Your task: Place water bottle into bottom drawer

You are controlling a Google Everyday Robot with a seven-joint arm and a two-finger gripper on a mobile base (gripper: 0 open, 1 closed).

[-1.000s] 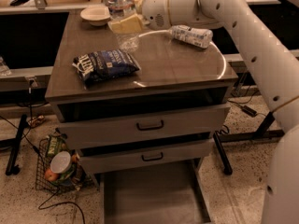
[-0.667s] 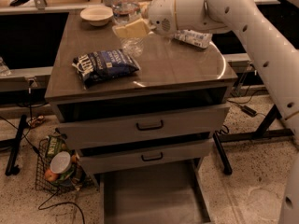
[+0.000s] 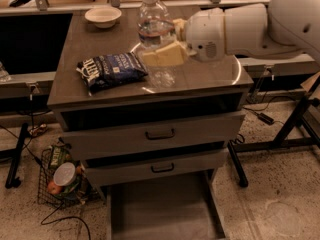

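Hand (image 3: pixel 167 43) around one water bottle (image 3: pixel 152 28)

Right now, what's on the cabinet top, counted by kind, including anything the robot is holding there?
Water bottle: 1, gripped at its middle by the gripper, over the cabinet top
Bowl: 1
Chip bag: 1
Bottle lying on its side: 1, hidden behind the gripper
Total: 4

Dim warm light, curved glare at the worktop's (image 3: pixel 87 41) right edge, near my gripper (image 3: pixel 161 57) clasping the water bottle (image 3: pixel 154 21).
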